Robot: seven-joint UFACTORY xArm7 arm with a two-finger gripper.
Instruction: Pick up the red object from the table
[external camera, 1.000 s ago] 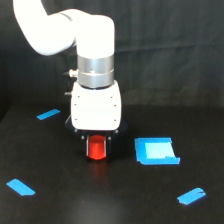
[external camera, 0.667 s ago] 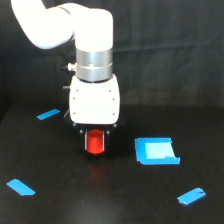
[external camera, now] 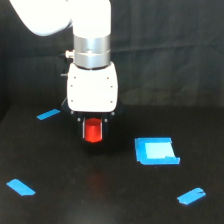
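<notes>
The red object [external camera: 93, 131] is a small bright red-orange block held between the dark fingers of my gripper [external camera: 93, 133]. It hangs clear above the black table [external camera: 110, 195], and a faint red reflection shows on the surface below it. The gripper is shut on it, under the white wrist housing [external camera: 92, 89]. The fingertips show below the housing, one on each side of the block.
A blue square patch [external camera: 155, 151] lies on the table at the exterior view's right of the gripper. Blue tape strips lie at the left back [external camera: 48, 114], the left front [external camera: 21, 187] and the right front [external camera: 191, 196].
The arm has risen with the red object in its grip; the block has gone from table level to hanging above the surface.
</notes>
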